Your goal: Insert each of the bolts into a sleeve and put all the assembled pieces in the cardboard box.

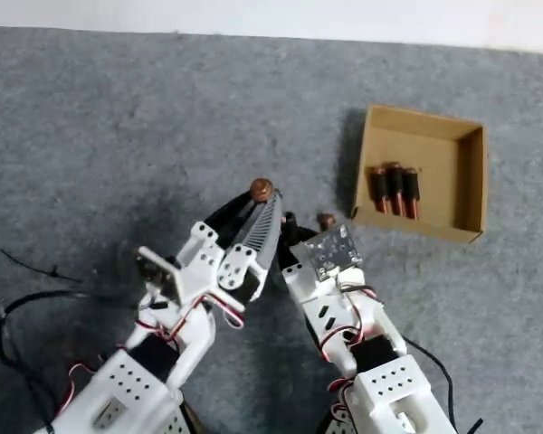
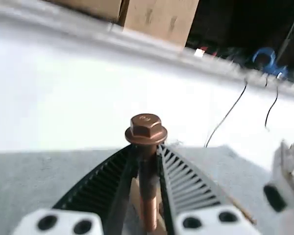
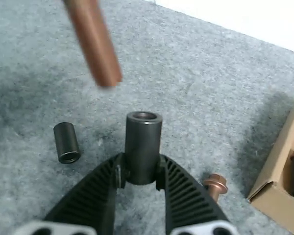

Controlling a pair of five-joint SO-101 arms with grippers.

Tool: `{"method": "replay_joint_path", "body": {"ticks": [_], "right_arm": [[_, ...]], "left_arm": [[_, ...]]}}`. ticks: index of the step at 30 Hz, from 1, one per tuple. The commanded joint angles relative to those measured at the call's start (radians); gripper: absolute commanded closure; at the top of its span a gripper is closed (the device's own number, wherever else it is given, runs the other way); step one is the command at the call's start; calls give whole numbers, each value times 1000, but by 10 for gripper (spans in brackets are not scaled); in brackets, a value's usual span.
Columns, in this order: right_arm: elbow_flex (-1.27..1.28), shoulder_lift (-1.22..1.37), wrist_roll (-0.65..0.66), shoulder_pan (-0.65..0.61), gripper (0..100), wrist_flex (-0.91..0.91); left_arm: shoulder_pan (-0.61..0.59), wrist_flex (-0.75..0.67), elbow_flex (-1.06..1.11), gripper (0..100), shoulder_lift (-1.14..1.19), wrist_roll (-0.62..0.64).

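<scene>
My left gripper (image 2: 148, 152) is shut on a copper bolt (image 2: 146, 147), hex head outward; in the high view that bolt head (image 1: 261, 189) shows at the fingertips. My right gripper (image 3: 141, 171) is shut on a dark sleeve (image 3: 143, 144) held upright, bore up. The bolt's shank (image 3: 95, 41) hangs tilted just above the sleeve, off to one side of the bore. A second sleeve (image 3: 66, 142) lies on the carpet. A loose bolt (image 3: 214, 186) lies near the cardboard box (image 1: 462, 154), which holds three assembled pieces (image 1: 395, 190).
Grey carpet (image 1: 118, 136) covers the table, with free room to the left and behind. Black cables (image 1: 18, 307) trail at the left near the arm bases. The box corner (image 3: 279, 196) sits close to my right gripper.
</scene>
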Motion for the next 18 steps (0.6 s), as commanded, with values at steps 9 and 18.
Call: {"method": "replay_joint_path", "body": {"ticks": [9, 18], "right_arm": [[65, -19, 14, -10, 994, -35], [58, -21, 14, -16, 994, -36]], "left_arm": [[-5, 118, 24, 995, -125, 2], [-12, 118, 24, 995, -127, 0]]}}
